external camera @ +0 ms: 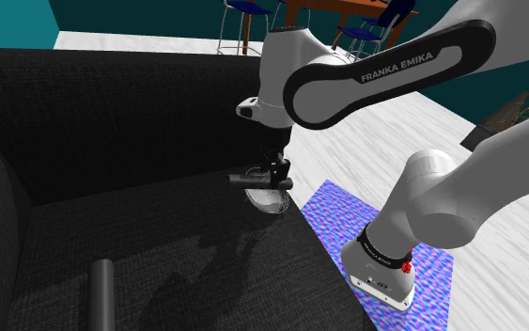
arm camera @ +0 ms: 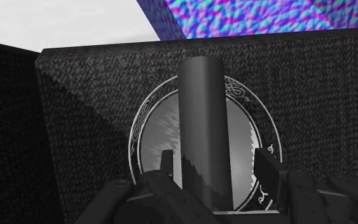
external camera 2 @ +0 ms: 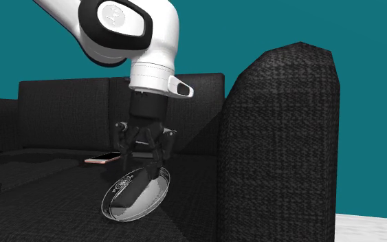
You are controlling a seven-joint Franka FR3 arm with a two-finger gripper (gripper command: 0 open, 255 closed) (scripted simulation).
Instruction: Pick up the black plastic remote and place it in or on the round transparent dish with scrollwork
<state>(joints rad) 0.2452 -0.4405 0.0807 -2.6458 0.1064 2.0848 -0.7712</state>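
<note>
dim, even light; soft shadows of the arm [external camera: 365, 75] lie on the dark sofa [external camera: 65, 113]; floor [external camera: 384, 141] bright.

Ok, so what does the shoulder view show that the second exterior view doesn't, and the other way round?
Shoulder view, not the second exterior view: a blue-purple patterned rug on the floor, a dark cylinder lying on the sofa seat, and chairs at a wooden table in the back.
Second exterior view, not the shoulder view: a flat pinkish slab on the seat behind the gripper.
Both: the black sofa, the gripper right above the round transparent dish, and teal wall.
</note>
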